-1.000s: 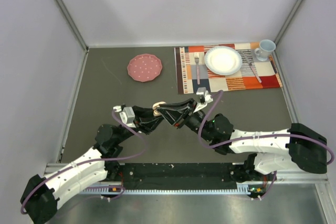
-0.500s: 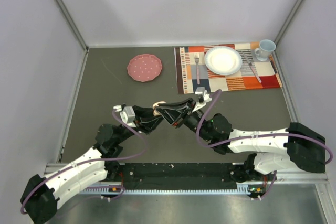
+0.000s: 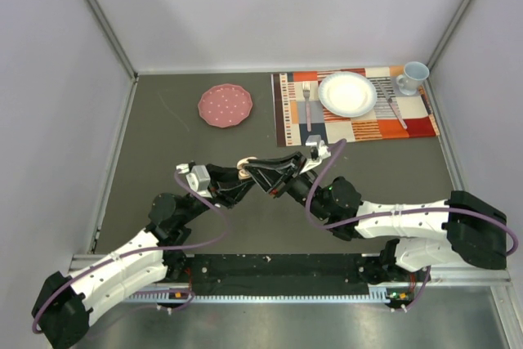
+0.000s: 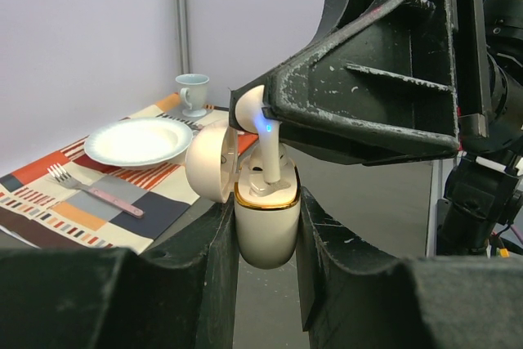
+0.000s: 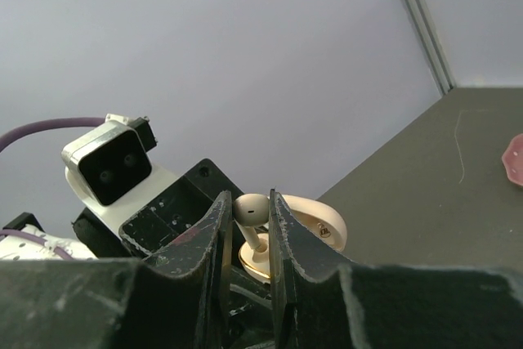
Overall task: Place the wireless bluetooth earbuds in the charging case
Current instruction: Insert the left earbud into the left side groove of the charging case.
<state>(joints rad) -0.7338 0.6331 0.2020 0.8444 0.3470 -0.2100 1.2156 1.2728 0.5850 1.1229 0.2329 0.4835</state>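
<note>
A white charging case (image 4: pixel 265 226) with a gold rim is held upright above the table, its lid (image 4: pixel 211 161) swung open to the left. My left gripper (image 4: pixel 265 206) is shut on the case body. One white earbud (image 4: pixel 260 132), with a blue light on it, stands stem-down in the case's socket. My right gripper (image 5: pixel 247 206) is shut on the earbud (image 5: pixel 252 208) head, just above the case (image 5: pixel 260 259). From above, both grippers meet at the case (image 3: pixel 243 164) near the table's middle. No other earbuds show.
A pink plate (image 3: pixel 225 105) lies at the back centre-left. At the back right a patterned placemat (image 3: pixel 359 130) carries a white plate (image 3: pixel 347 93), a fork (image 3: pixel 307 104), cutlery (image 3: pixel 392 104) and a pale blue mug (image 3: pixel 413 77). Grey walls enclose the table.
The right wrist has shifted only slightly. Both grips and the case's place look the same.
</note>
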